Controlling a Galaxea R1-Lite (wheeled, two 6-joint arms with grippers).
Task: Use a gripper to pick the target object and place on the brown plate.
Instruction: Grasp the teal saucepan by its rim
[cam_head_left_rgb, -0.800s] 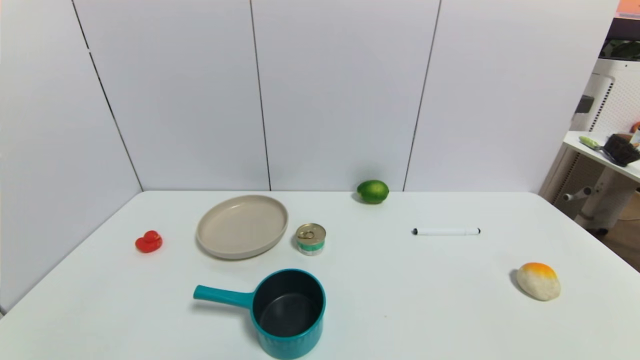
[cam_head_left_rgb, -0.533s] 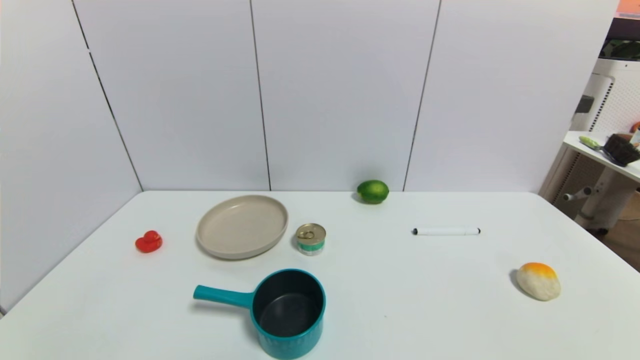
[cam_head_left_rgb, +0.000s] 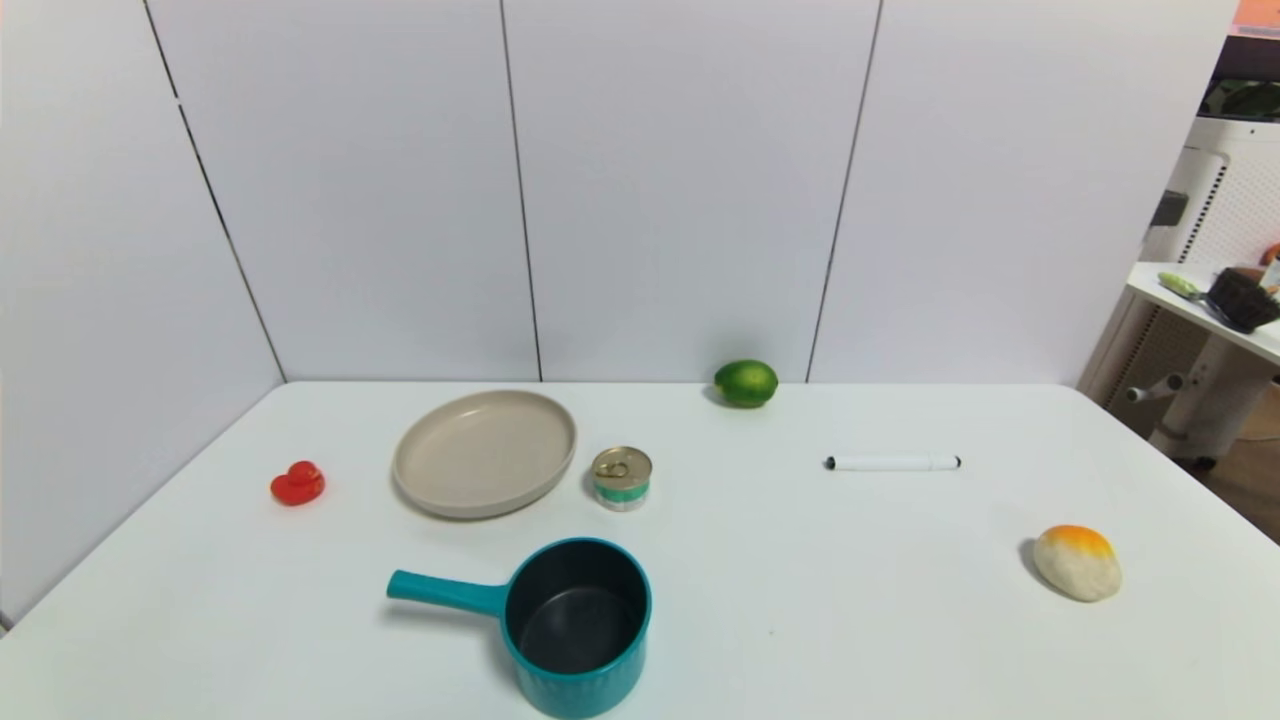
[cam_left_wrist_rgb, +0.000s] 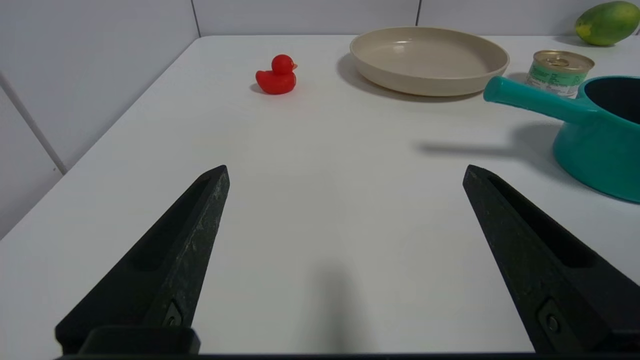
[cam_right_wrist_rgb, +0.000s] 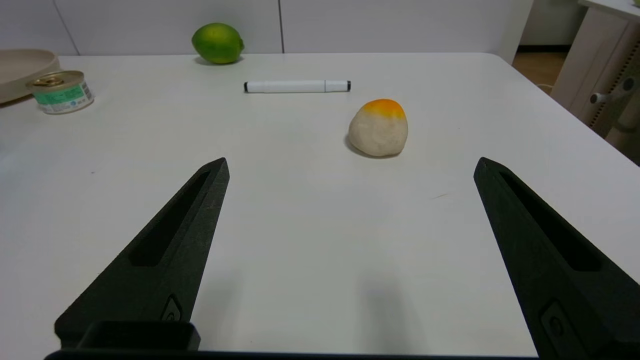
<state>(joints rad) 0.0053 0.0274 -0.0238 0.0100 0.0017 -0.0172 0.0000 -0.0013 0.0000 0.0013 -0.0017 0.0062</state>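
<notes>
The teal saucepan (cam_head_left_rgb: 578, 625) stands upright near the table's front edge, handle pointing left; it also shows in the left wrist view (cam_left_wrist_rgb: 595, 135). The beige-tan plate (cam_head_left_rgb: 485, 452) lies empty behind it, also in the left wrist view (cam_left_wrist_rgb: 429, 60). Neither gripper shows in the head view. My left gripper (cam_left_wrist_rgb: 345, 172) is open and empty, low over the table, left of and nearer than the saucepan's handle. My right gripper (cam_right_wrist_rgb: 350, 165) is open and empty over the table's right side, short of the stone.
A small tin can (cam_head_left_rgb: 621, 478) with a green label stands right of the plate. A red toy duck (cam_head_left_rgb: 298, 483) is to the left, a lime (cam_head_left_rgb: 745, 383) at the back, a white marker (cam_head_left_rgb: 892, 462) and an orange-topped stone (cam_head_left_rgb: 1077, 562) to the right. White walls behind and left.
</notes>
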